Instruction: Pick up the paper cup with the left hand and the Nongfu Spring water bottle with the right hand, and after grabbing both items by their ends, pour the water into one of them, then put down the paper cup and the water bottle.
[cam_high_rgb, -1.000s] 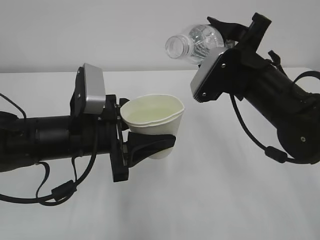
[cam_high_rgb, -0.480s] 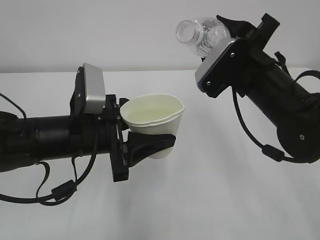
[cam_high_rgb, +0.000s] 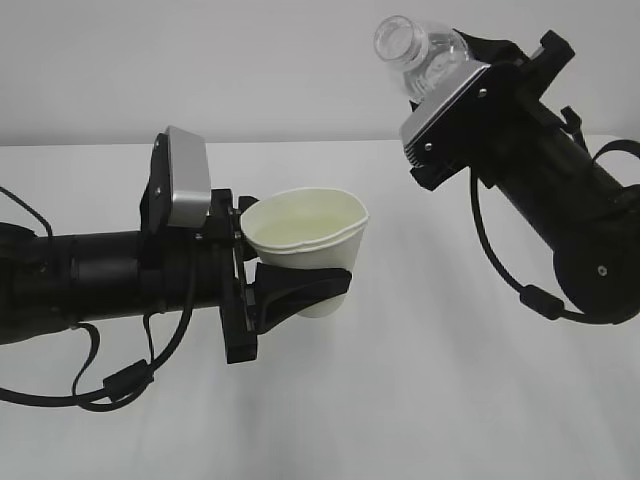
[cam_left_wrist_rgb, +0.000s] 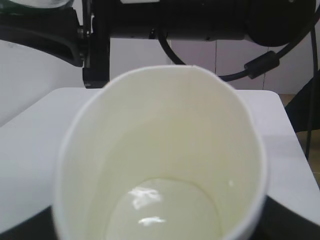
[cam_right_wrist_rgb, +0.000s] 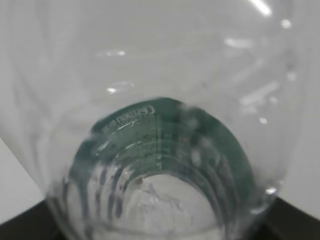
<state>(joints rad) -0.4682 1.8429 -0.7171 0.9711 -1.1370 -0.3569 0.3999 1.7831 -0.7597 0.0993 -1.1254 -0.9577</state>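
You see the left hand (cam_high_rgb: 285, 290) clamped around the paper cup (cam_high_rgb: 305, 240), upright above the table (cam_high_rgb: 400, 400), water (cam_left_wrist_rgb: 160, 210) pooled inside. The right hand (cam_high_rgb: 470, 60) grips the Nongfu Spring water bottle (cam_high_rgb: 415, 50), raised high, mouth tilted up-left.

1. Table (cam_high_rgb: 400, 400): flat white top, matte, reaching back to a pale wall; its far edge runs level across the exterior view.
2. Left wrist view: a rounded far corner of the same top shows.
3. Surface marks: soft grey shadows only.
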